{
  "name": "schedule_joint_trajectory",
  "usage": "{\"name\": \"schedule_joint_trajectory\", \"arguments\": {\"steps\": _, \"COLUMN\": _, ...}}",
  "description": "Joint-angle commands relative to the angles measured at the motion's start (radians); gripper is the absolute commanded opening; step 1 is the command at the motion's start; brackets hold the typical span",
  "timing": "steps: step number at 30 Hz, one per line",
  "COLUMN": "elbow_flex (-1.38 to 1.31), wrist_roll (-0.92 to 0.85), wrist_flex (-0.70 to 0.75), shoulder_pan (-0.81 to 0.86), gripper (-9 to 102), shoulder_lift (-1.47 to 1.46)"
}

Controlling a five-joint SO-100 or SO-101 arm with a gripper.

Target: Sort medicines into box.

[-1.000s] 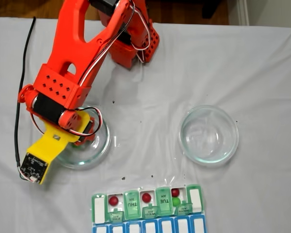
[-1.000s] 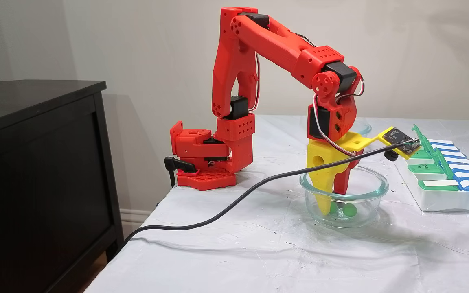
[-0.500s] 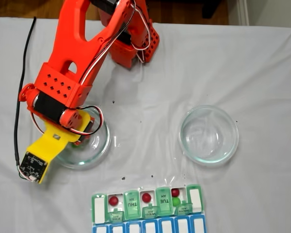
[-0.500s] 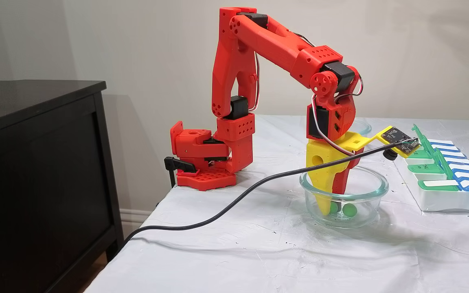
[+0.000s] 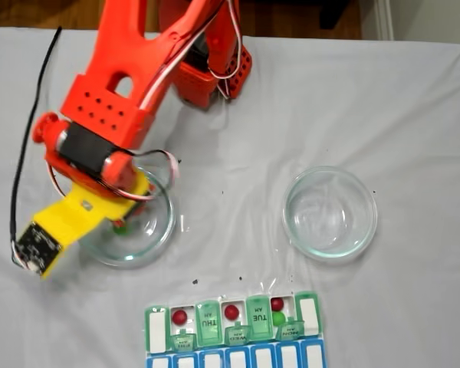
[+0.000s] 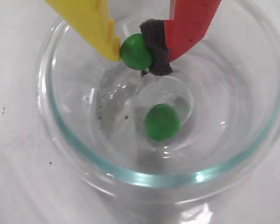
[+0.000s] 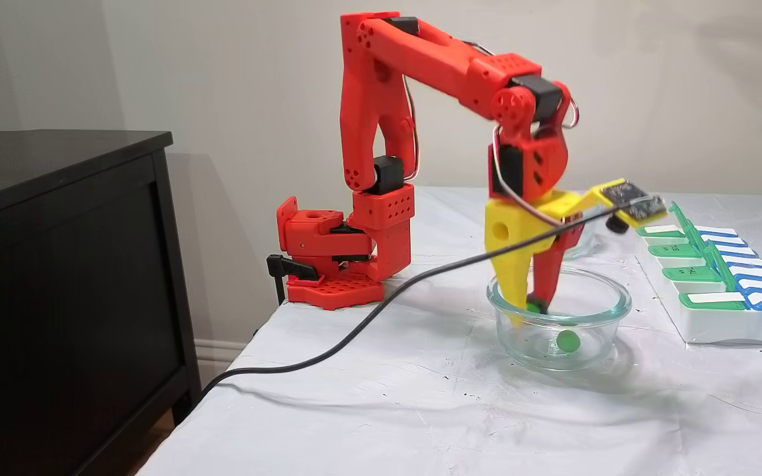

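Note:
In the wrist view my gripper [image 6: 137, 52] is shut on a bright green medicine ball [image 6: 136, 51], pinched between the yellow finger [image 6: 95, 23] and the red finger's black pad [image 6: 155, 46]. A second green ball [image 6: 162, 122] lies on the floor of the glass dish [image 6: 144, 177] below. In a fixed view from the side the gripper [image 7: 532, 305] holds its ball at rim height inside the dish [image 7: 606, 305], with the loose ball [image 7: 567, 340] on the bottom. The box [image 5: 208, 328] at the near edge holds three red balls [image 5: 231, 312] and a green one [image 5: 278, 317].
A second glass dish [image 5: 330, 212] stands to the right in a fixed view from above, with nothing in it. A black cable [image 7: 354, 327] trails from the wrist camera across the white cloth and off the table. A dark cabinet [image 7: 57, 264] stands beside the table. The arm's base [image 7: 328, 264] is clamped at the table's edge.
The gripper has risen from the dish floor with one green ball pinched in it. The other green ball stays on the bottom.

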Motion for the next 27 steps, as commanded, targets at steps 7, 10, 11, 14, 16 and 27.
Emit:
{"name": "schedule_joint_trajectory", "arguments": {"steps": 7, "elbow_flex": -0.318, "wrist_roll": 0.592, "wrist_flex": -0.066, "shoulder_pan": -0.327, "gripper": 0, "shoulder_lift": 0.129}}
{"name": "schedule_joint_trajectory", "arguments": {"steps": 10, "elbow_flex": -0.175, "wrist_roll": 0.716, "wrist_flex": -0.256, "shoulder_pan": -0.413, "gripper": 0, "shoulder_lift": 0.183}}
{"name": "schedule_joint_trajectory", "arguments": {"steps": 11, "elbow_flex": -0.13, "wrist_roll": 0.741, "wrist_flex": -0.305, "shoulder_pan": -0.439, "gripper": 0, "shoulder_lift": 0.189}}
{"name": "schedule_joint_trajectory", "arguments": {"steps": 14, "elbow_flex": -0.075, "wrist_roll": 0.807, "wrist_flex": -0.367, "shoulder_pan": -0.492, "gripper": 0, "shoulder_lift": 0.152}}
{"name": "schedule_joint_trajectory", "arguments": {"steps": 16, "elbow_flex": -0.054, "wrist_roll": 0.83, "wrist_flex": -0.426, "shoulder_pan": -0.526, "gripper": 0, "shoulder_lift": 0.126}}
{"name": "schedule_joint_trajectory", "arguments": {"steps": 27, "elbow_flex": -0.084, "wrist_roll": 0.862, "wrist_flex": -0.624, "shoulder_pan": -0.523, "gripper": 0, "shoulder_lift": -0.049}}
